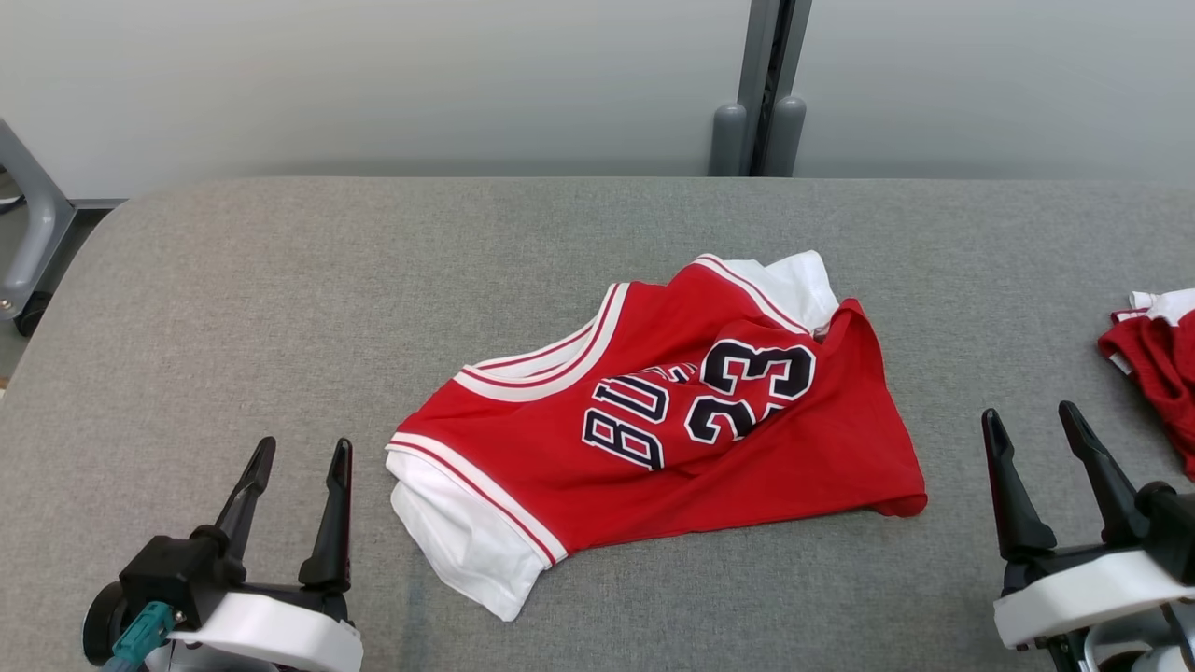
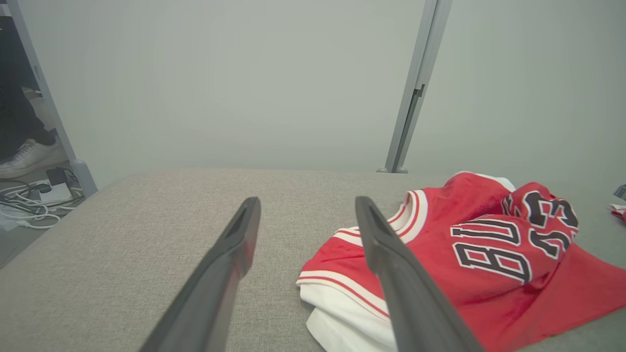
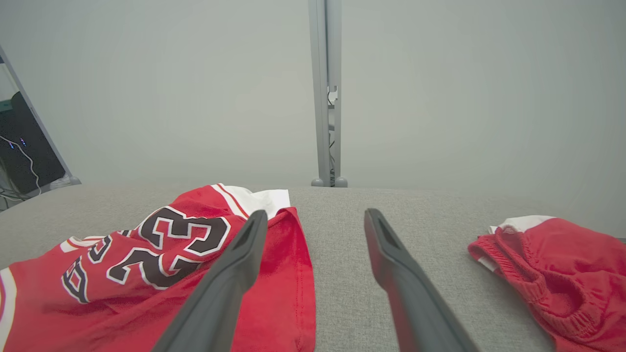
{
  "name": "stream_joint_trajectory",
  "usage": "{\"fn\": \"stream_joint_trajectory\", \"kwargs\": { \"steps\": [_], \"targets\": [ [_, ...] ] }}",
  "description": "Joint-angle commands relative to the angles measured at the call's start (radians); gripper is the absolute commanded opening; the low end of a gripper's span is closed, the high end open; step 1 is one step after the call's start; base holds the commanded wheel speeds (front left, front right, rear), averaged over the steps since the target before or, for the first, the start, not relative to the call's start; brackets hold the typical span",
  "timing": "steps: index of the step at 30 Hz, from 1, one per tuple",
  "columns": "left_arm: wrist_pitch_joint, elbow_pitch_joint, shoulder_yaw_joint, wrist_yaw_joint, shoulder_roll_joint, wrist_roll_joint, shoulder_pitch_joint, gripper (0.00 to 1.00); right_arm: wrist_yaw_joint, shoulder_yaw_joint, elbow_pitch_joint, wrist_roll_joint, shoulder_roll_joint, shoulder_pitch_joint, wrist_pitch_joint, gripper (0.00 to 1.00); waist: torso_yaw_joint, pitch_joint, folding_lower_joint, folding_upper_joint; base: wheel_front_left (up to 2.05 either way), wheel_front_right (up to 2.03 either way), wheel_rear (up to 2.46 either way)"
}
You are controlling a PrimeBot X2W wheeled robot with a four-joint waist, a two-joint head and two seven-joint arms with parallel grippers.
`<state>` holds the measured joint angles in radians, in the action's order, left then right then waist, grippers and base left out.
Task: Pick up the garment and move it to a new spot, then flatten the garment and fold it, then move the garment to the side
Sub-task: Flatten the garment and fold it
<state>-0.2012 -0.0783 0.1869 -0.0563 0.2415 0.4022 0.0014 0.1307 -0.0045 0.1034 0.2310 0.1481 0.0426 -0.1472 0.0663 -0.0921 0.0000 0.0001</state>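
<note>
The garment is a red jersey with white trim and a dark number 23. It lies rumpled and partly folded over itself in the middle of the grey table. The left wrist view has the garment at its right; the right wrist view has the garment at its left. My left gripper stands open at the lower left, apart from the cloth's white sleeve edge. My right gripper stands open at the lower right, beyond the jersey's hem. Nothing is between either pair of fingers.
A second bunched red and white cloth lies at the table's right edge, close to my right gripper; it is the red cloth at the right of the right wrist view. A grey post stands behind the table. A shoe and cables are on the floor at left.
</note>
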Motion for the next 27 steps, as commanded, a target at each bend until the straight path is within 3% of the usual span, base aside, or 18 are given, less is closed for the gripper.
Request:
{"fn": "stream_joint_trajectory", "kwargs": {
  "steps": [1,9,18,27],
  "targets": [
    [0.002,0.007,0.000,-0.006,0.007,0.006,0.010,1.00,0.000,-0.011,-0.032,-0.011,-0.009,-0.022,0.015,1.00,-0.003,0.005,0.0000,-0.0001,0.00,0.00,0.00],
    [0.021,0.023,0.006,-0.015,0.010,0.014,0.027,1.00,0.000,-0.039,-0.138,-0.025,-0.050,-0.074,0.056,1.00,-0.005,0.011,0.0000,-0.0001,0.00,0.00,0.00],
    [0.050,0.014,0.026,0.001,0.019,0.018,-0.003,1.00,0.000,-0.043,-0.164,-0.031,-0.063,-0.070,0.070,1.00,-0.004,0.002,0.0000,-0.0001,0.00,0.00,0.00],
    [0.221,-0.109,0.075,0.047,0.017,0.069,-0.091,1.00,0.000,-0.031,-0.172,-0.030,-0.069,-0.047,0.065,1.00,-0.020,-0.033,0.0000,-0.0001,0.00,0.00,0.00]
  ]
}}
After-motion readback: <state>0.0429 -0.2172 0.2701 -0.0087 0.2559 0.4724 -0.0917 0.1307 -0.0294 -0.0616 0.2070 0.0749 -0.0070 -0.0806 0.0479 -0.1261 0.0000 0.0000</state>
